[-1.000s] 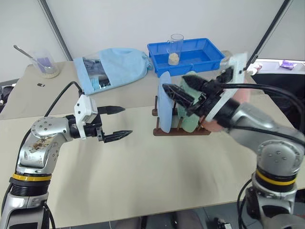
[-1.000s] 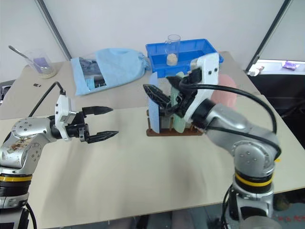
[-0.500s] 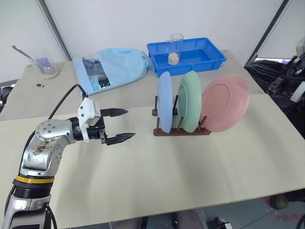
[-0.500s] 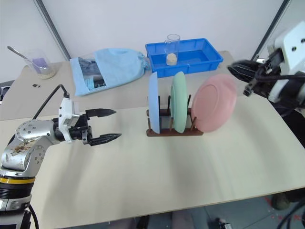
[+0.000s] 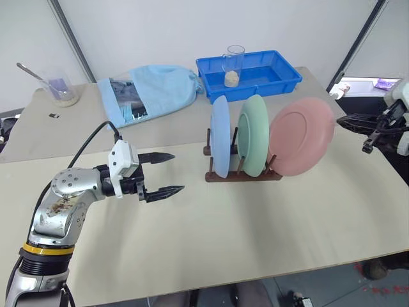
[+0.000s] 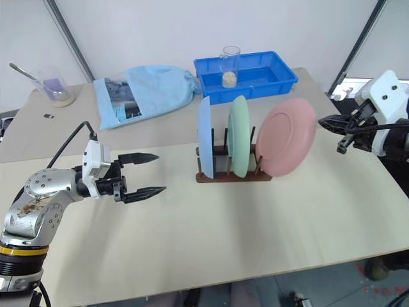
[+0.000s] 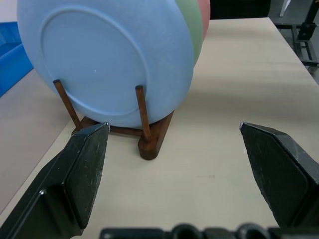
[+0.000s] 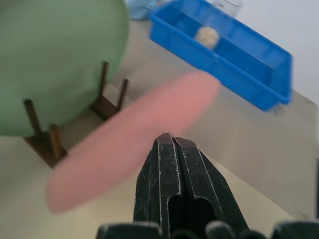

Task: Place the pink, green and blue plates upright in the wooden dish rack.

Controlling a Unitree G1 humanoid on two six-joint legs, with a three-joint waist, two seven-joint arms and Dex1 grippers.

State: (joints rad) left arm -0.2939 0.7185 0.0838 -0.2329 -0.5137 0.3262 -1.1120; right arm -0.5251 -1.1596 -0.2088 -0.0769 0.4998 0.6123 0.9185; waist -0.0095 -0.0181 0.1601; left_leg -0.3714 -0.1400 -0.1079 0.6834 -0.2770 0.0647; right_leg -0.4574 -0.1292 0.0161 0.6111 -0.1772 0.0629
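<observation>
At about 8 o'clock on the surface (image 5: 211, 236) we see the left claw (image 5: 167, 173) spread wide and holding nothing, aimed at the wooden dish rack (image 5: 243, 174) near the centre. In the rack the blue plate (image 5: 220, 145) and green plate (image 5: 254, 144) stand upright, while the pink plate (image 5: 300, 137) tilts at its 3 o'clock end. At 3 o'clock, apart from the pink plate, our right claw (image 6: 327, 121) is pressed together, empty.

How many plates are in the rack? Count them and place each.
3. The blue plate stands upright at the wooden dish rack's left end, the green plate in the middle, and the pink plate leans tilted at the right end.
</observation>
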